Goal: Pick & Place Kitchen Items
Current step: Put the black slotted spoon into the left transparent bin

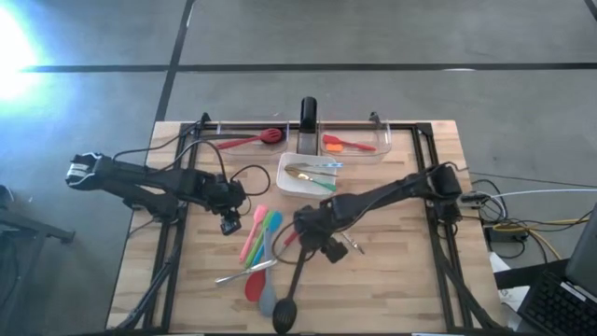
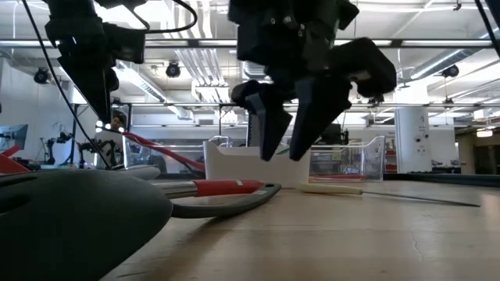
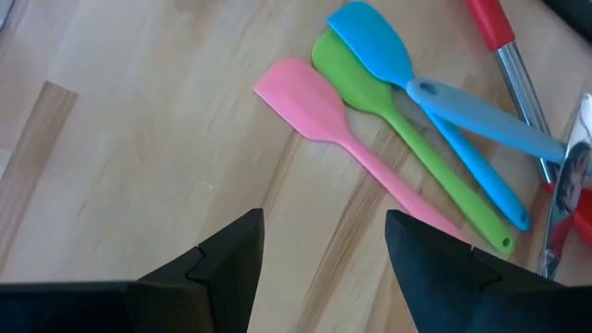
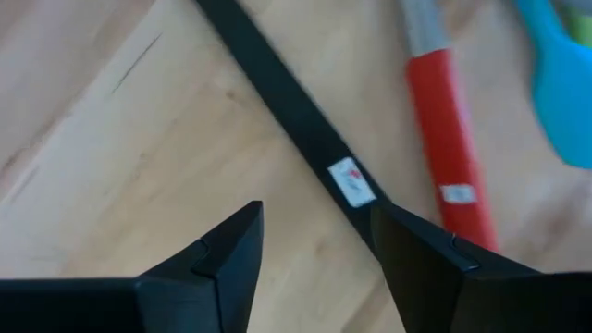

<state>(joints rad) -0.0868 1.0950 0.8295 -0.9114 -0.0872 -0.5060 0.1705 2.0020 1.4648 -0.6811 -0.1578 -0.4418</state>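
Left gripper [image 1: 230, 222] hovers over the wood table [image 1: 401, 271] w/ fingers apart, nothing between them; in its wrist view the pink spatula [image 3: 324, 120] lies just ahead, green spatula [image 3: 388, 111] and blue spatula [image 3: 407, 83] fanned beside it, touching near the handles. These look like soft silicone: light, bendy at the blade, prob. a bit grippy. Best hold would be on the handle near the middle, across its narrow width; the blade would flex and tip.

Centre of the table: a loose pile of utensils, incl. a black spoon [image 1: 284, 313] near the front edge w/ its long black handle [image 4: 287, 102] running up toward the right arm, and a red-handled tool [image 4: 449, 139] w/ a metal shaft beside it.

Right gripper [image 1: 312, 238] sits just above that black handle, fingers spread wide and empty, handle passing between them in its wrist view. Handle looks stiff, thin, smooth plastic, prob. slippery and low to the table, so fingers need to go right down and pinch across it; spoon end is heavier, so a grip far from it may let it swing.

Back: white dish [image 1: 284, 182] holds some cutlery; clear bins [image 1: 359, 145] hold red and orange pieces
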